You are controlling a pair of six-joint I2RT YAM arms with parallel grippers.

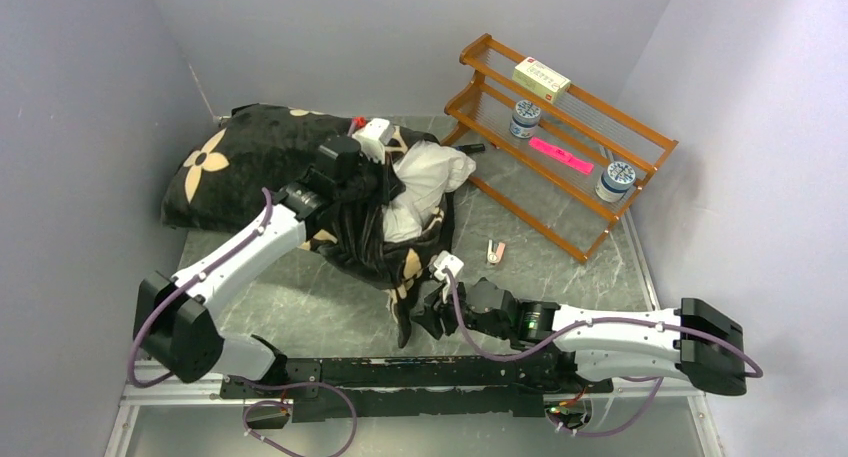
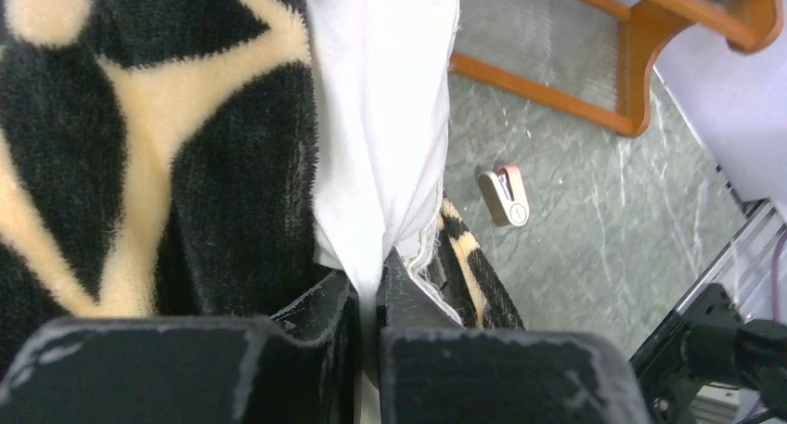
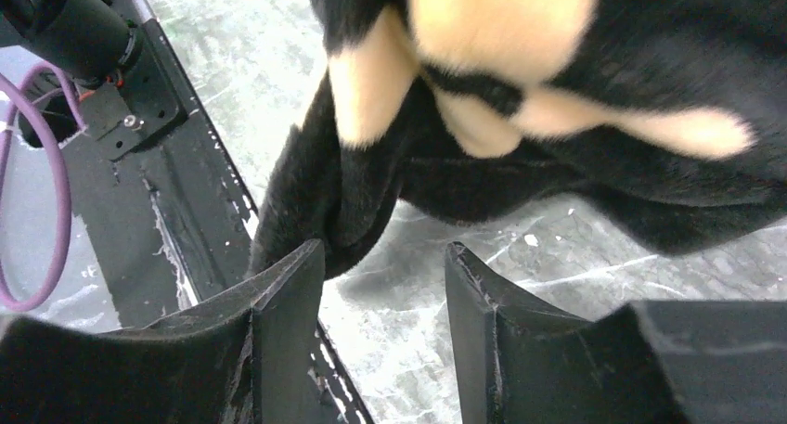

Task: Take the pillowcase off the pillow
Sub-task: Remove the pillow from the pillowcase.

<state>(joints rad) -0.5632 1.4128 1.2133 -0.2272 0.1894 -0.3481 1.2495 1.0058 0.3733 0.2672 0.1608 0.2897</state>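
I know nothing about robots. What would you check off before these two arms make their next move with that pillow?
1. Left hand pinching the plump white pillow: ok.
2. Right hand gripping the black plush flower-printed pillowcase: not ok, it stands open, fabric loose.
3. Pillow free of pillowcase: not ok, only one end shows.
4. Small tan-and-pink item clear of the fabric: ok.
5. Orange wooden rack untouched by the hands: ok.

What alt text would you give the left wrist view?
The left claw pinches a fold of the white pillow, with the black flowered pillowcase at left. A wooden rack stands beyond on the grey table.
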